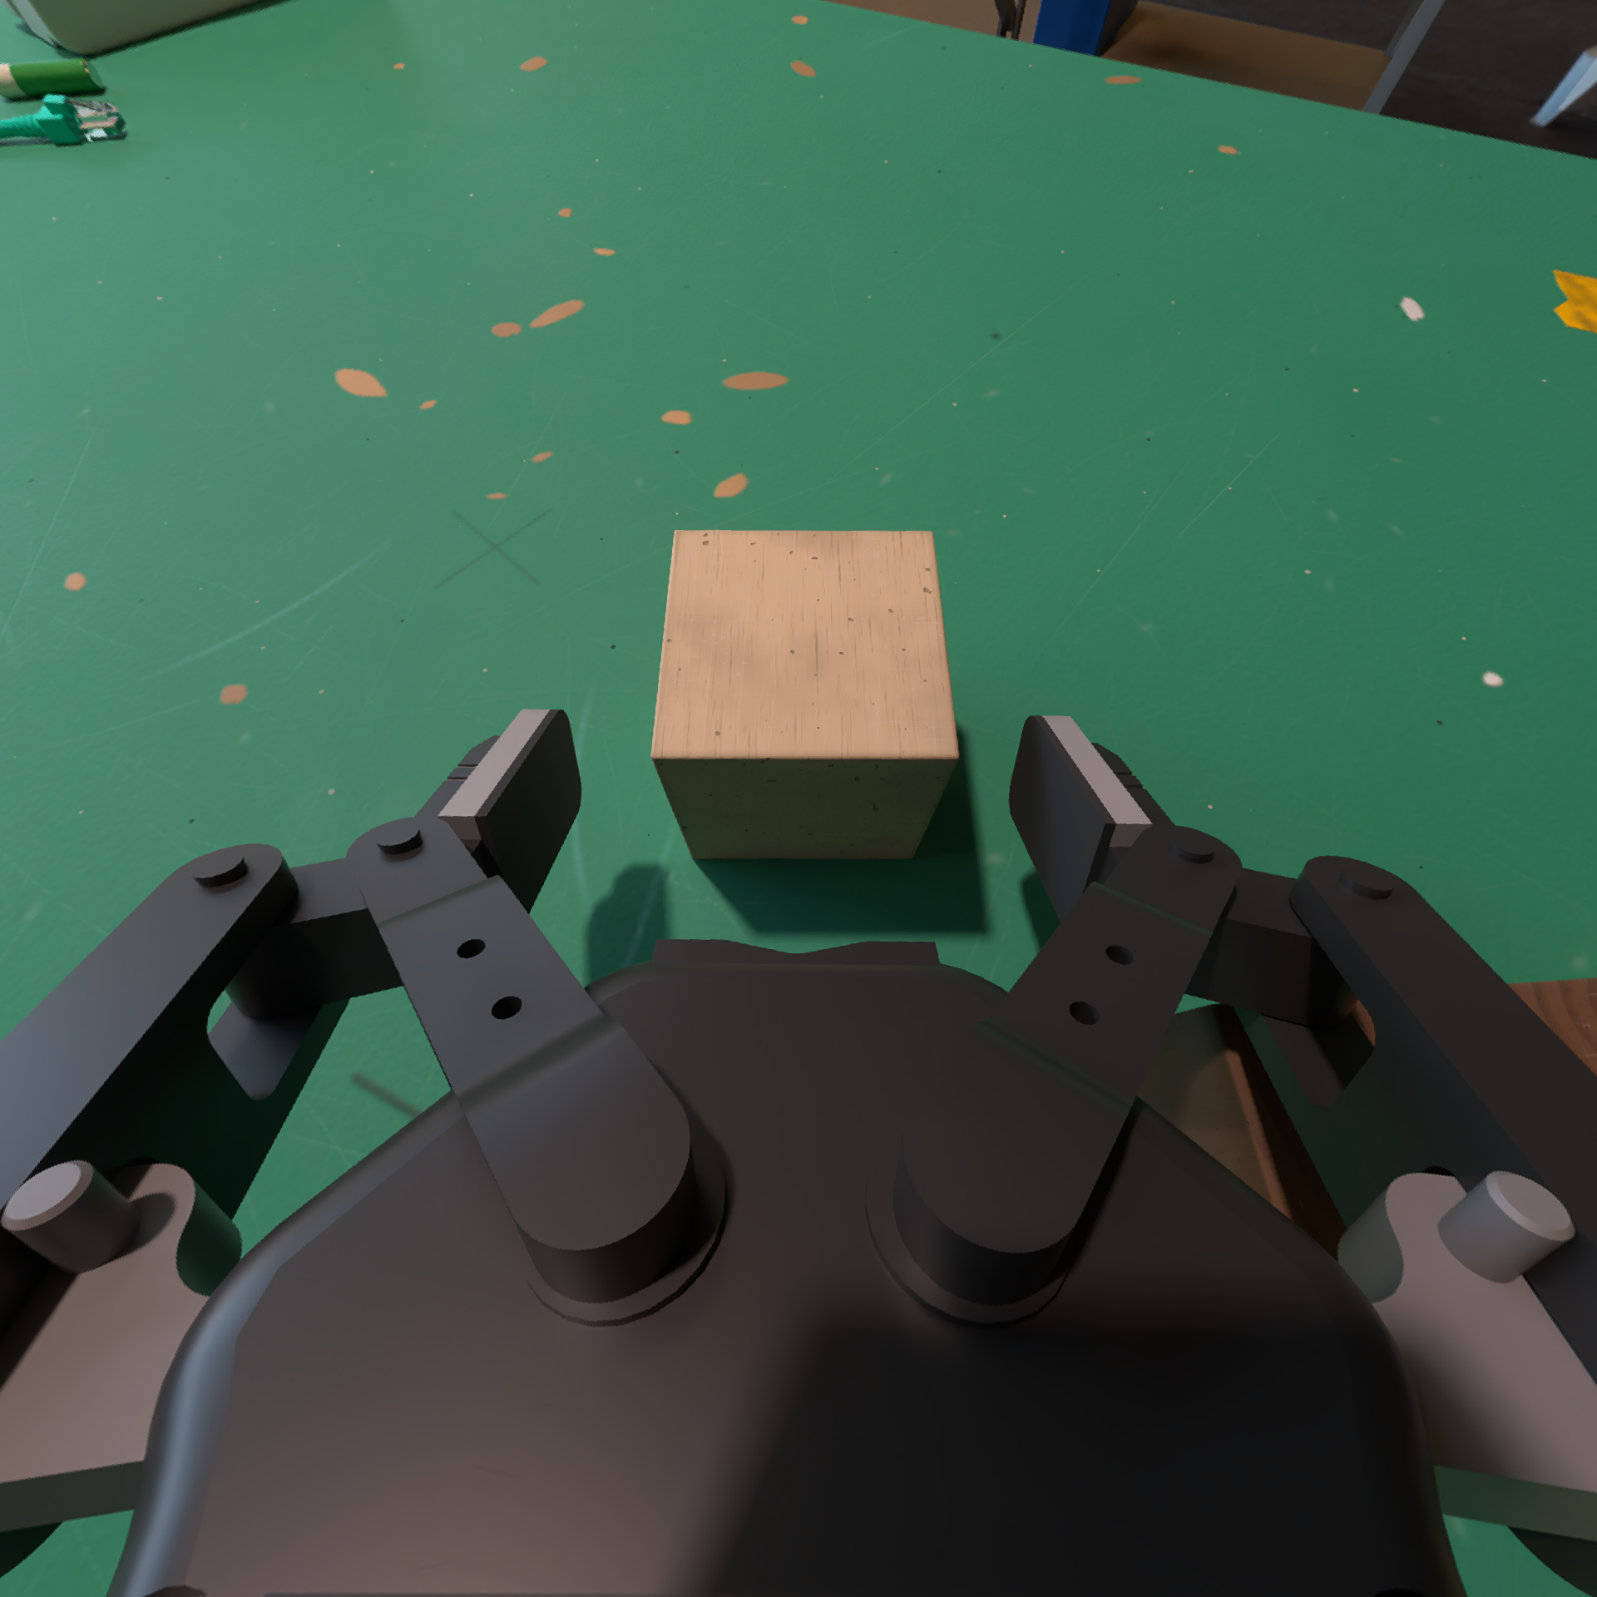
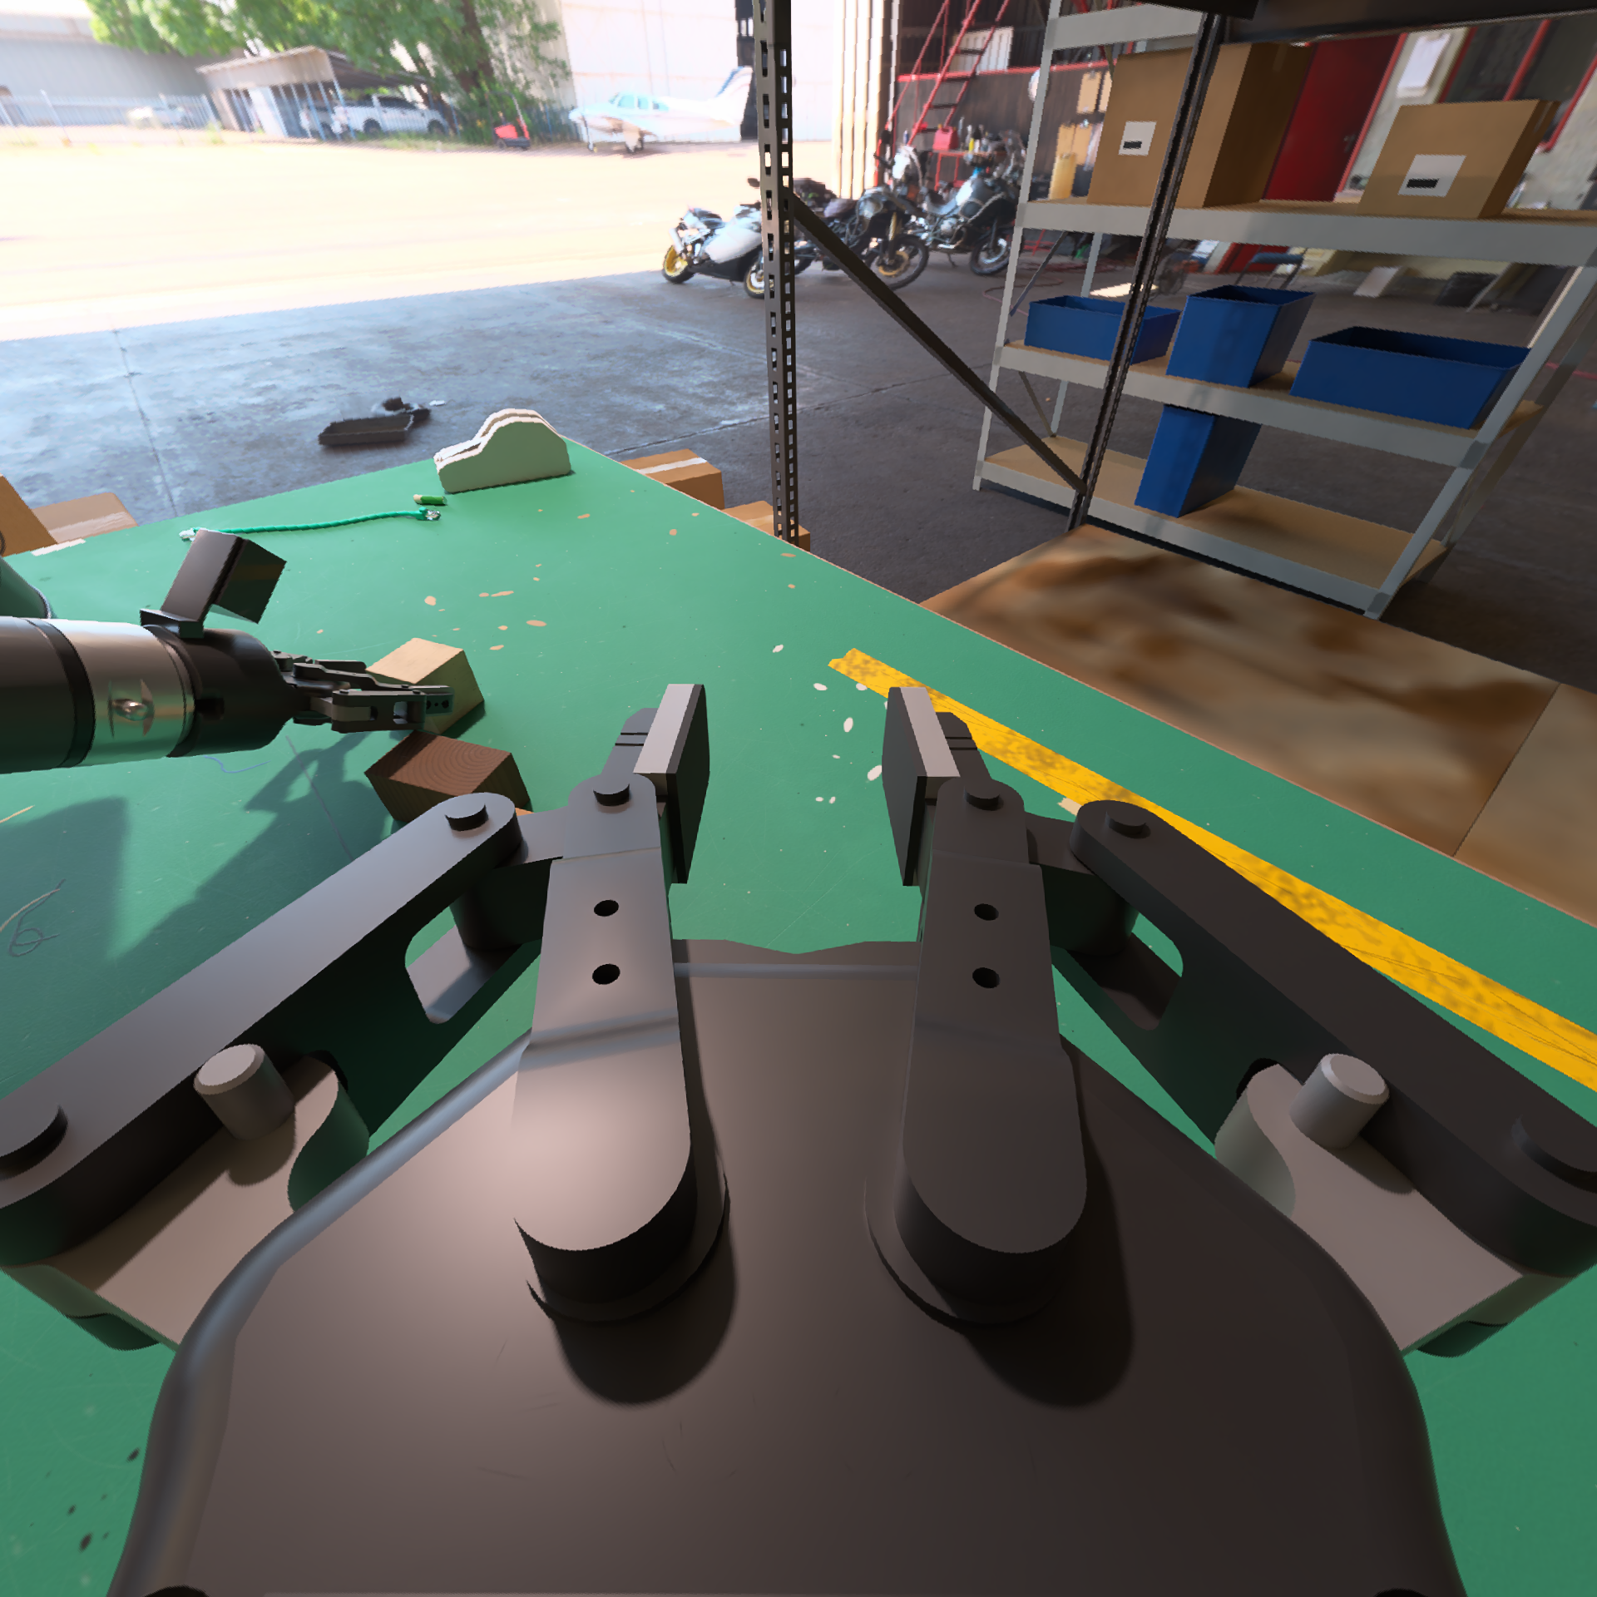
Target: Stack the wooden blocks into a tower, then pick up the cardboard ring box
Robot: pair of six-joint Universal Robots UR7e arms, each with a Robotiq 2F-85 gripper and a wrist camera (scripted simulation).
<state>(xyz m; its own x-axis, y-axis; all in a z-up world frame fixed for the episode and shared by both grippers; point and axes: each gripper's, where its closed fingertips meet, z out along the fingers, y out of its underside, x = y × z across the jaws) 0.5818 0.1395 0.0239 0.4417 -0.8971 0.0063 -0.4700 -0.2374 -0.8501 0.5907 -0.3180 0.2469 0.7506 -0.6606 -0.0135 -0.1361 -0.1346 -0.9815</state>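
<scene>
The left pincer (image 1: 795, 778) hangs low over the green bench (image 1: 1123, 518), its jaws spread wide and holding nothing. A light wooden block (image 1: 804, 657) stands on the bench directly ahead of it, centred on the gap between the two fingers. The block's near face lies about level with the fingertips, a strip of bare green showing on either side, so neither pad touches the wood. The block's shadow falls toward the pincer's palm.

From the right wrist view, the left pincer (image 2: 423, 704) reaches in from the left edge of the frame, its fingers alongside the same light wooden block (image 2: 432, 670). A darker brown block (image 2: 449, 773) sits on the bench (image 2: 691, 588) just beside it, nearer the camera; whether the two blocks touch cannot be told.

The right pincer (image 2: 795, 769) is held above a bare stretch of bench, well apart from both blocks, its jaws partly open and empty. A yellow stripe (image 2: 1210, 855) runs diagonally along the bench to its right.

At the bench's far end lie a green cable (image 2: 320, 521) and a white shaped piece (image 2: 505, 454). Beyond the bench stands a metal shelf rack (image 2: 1296, 233) with blue bins and cardboard boxes.
</scene>
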